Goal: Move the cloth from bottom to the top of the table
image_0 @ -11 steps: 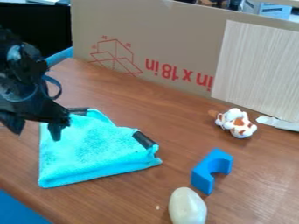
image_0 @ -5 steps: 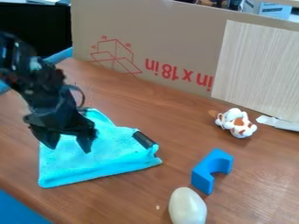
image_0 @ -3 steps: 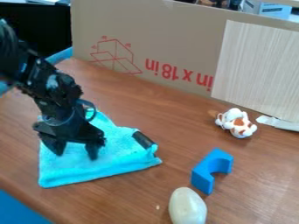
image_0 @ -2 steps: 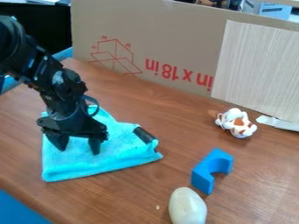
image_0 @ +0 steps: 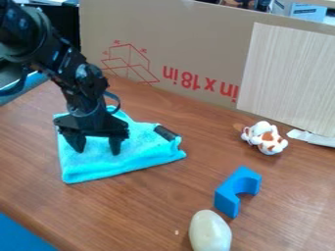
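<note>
The claw is spread, its two fingers standing apart with their tips down at the turquoise cloth. The cloth lies loosely folded on the left part of the brown wooden surface, partly hidden under the claw; a black strip shows at its right corner. The black arm slants in from the upper left. To the right of the cloth, well apart from it, sits a white toy with orange-brown patches. Nearer the camera is a blue block with a curved notch, and just beside it a pale egg-shaped thing. A cardboard sheet with red print stands upright behind.
</note>
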Available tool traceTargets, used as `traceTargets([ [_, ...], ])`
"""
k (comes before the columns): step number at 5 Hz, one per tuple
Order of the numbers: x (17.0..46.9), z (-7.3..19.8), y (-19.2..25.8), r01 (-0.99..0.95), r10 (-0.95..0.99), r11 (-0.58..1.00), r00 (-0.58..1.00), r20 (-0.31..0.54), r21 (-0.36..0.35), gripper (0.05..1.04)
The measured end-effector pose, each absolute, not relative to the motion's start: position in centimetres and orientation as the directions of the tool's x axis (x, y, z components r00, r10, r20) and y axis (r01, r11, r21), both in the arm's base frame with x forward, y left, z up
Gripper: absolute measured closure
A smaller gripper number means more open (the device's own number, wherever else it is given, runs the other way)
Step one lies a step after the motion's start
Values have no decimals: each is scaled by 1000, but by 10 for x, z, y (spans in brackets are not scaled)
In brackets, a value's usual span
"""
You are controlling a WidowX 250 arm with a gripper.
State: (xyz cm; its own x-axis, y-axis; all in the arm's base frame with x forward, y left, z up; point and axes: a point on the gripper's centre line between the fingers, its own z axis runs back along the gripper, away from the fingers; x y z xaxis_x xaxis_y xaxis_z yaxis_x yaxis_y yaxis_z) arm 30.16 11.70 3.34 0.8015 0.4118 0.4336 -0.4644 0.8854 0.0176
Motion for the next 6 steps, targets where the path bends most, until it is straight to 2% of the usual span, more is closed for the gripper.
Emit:
traceTargets([
  [4,374,37,153,-589,533,808,723,440,-10,82],
  [5,372,37,155,-584,529,811,728,436,-7,83],
  [6,356,30,147,-560,507,828,748,428,-2,84],
])
